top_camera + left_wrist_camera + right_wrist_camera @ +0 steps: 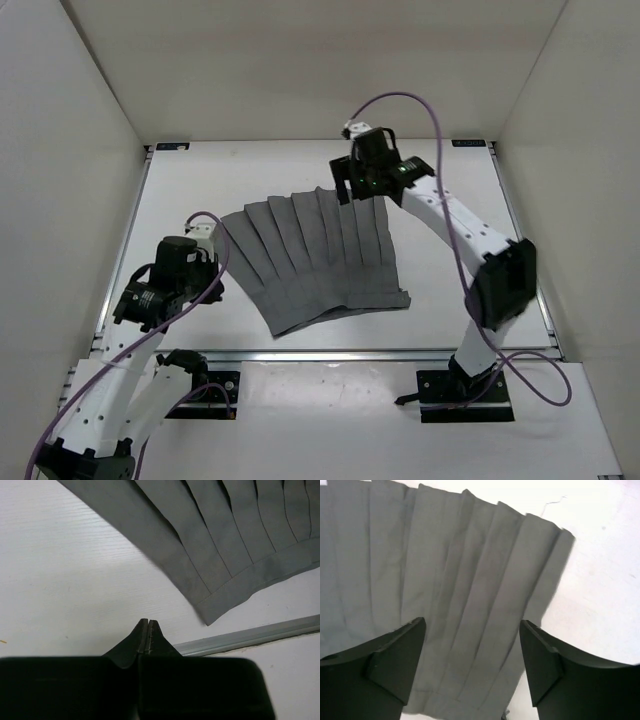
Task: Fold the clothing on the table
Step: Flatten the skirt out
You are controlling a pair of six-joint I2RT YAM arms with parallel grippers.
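Top external view: clothing (315, 260) lies fanned flat on table (450, 200), no fold made; left gripper (149, 624) is clenched, empty; right gripper (472, 625) gapes over the far edge, grasping nothing.

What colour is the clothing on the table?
The clothing is plain mid-gray, pleated, clearest from the right wrist view.

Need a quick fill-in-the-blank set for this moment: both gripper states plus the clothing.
1. The left gripper is ____ and holds nothing.
2. The right gripper hangs ____ above the clothing.
3. The gray clothing lies spread out on the ____ table.
Missing words: shut; open; white.
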